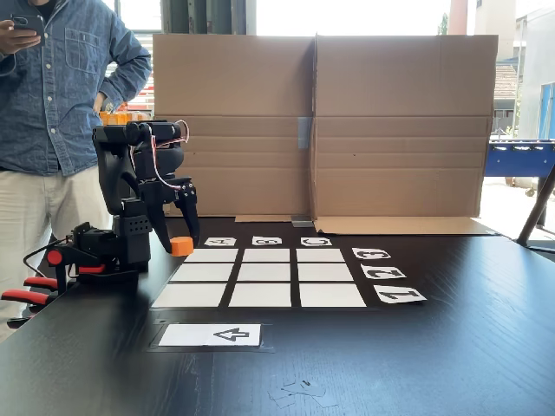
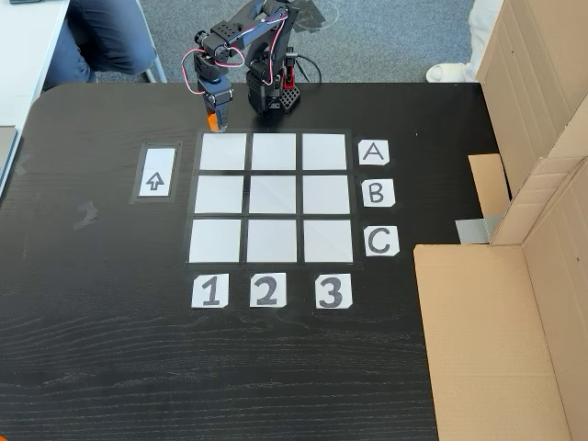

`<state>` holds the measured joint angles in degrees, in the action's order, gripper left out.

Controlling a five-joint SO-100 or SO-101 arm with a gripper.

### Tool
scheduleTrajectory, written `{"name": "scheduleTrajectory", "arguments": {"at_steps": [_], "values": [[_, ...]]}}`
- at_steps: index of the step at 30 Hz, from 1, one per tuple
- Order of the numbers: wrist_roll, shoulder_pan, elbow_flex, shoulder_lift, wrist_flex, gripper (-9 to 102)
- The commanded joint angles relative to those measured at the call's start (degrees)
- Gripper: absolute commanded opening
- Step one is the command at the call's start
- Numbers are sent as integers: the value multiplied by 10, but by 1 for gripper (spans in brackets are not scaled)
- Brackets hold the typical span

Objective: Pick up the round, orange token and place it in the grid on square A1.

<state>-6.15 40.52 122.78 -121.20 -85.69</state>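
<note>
The orange token (image 1: 181, 246) is held above the dark surface (image 1: 451, 347), just outside the grid (image 1: 260, 277). In the top-down fixed view, the token (image 2: 214, 121) is found at about 11 o'clock from the grid (image 2: 272, 202), just past the edge of square A1 (image 2: 223, 152). The end effector (image 1: 176, 236) is closed on the token, with its two black fingers on either side of it. In the top-down view, the end effector (image 2: 215, 114) is seen right above the token. Beside the grid, at 3 o'clock, cards are marked A (image 2: 372, 152), B (image 2: 377, 193) and C (image 2: 381, 242). At 6 o'clock, cards are marked 1 (image 2: 209, 291), 2 (image 2: 265, 290) and 3 (image 2: 333, 291). At 9 o'clock, a white card with a black arrow (image 2: 155, 171) is placed. A cardboard wall (image 1: 321, 130) is stood behind the grid. A person (image 1: 52, 104) in a blue shirt is seen holding a phone (image 1: 26, 22).
</note>
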Motion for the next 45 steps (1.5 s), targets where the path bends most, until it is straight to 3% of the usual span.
{"name": "scheduleTrajectory", "arguments": {"at_steps": [1,13,45], "values": [[-4,-8,25,-21,15,6],[-4,-13,100,-15,81,6],[-4,-30,89,176,230,5]]}}
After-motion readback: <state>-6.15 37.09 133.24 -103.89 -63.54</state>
